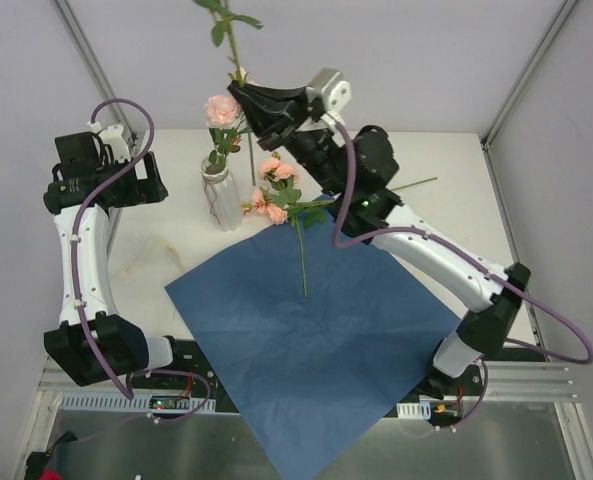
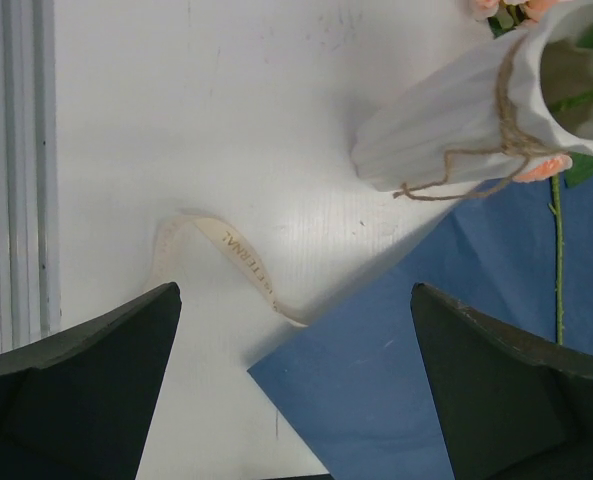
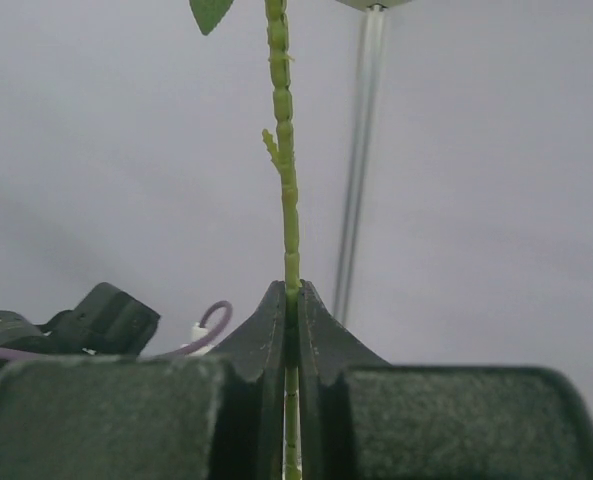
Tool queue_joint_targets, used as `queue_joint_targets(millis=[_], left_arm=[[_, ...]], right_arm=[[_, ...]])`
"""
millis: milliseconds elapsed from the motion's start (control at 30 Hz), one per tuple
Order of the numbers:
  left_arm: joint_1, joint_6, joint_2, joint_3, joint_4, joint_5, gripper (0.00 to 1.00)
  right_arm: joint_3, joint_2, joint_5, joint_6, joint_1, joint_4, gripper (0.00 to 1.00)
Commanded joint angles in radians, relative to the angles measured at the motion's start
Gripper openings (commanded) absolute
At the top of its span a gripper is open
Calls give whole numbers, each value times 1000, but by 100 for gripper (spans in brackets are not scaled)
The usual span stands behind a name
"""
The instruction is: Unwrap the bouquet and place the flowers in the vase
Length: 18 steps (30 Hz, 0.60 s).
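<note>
Top view: the right pincer is clamped on one flower stem, held upright and raised close by the vase. The vase stands on the bench with a rose in it, and the other flowers lie on the blue paper just beside it. Left wrist: the left pincer gapes wide, holding nothing, over a cream ribbon near the vase — right wrist: fingers pressed together on the thin green stem.
</note>
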Motion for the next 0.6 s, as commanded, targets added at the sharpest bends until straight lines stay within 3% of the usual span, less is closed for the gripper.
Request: queue_joint_targets(millis=[0,267,567], left_arm=[[40,-47,31,63,-27,-24,99],[103,8,20,50,-53,40,99],[104,111,2,33,-88,127,99]], right_arm=[[167,158,-141,-10,30,82,1],[441,412,-140,-34,33,106,1],[604,606,-128,-22,16,123,1]])
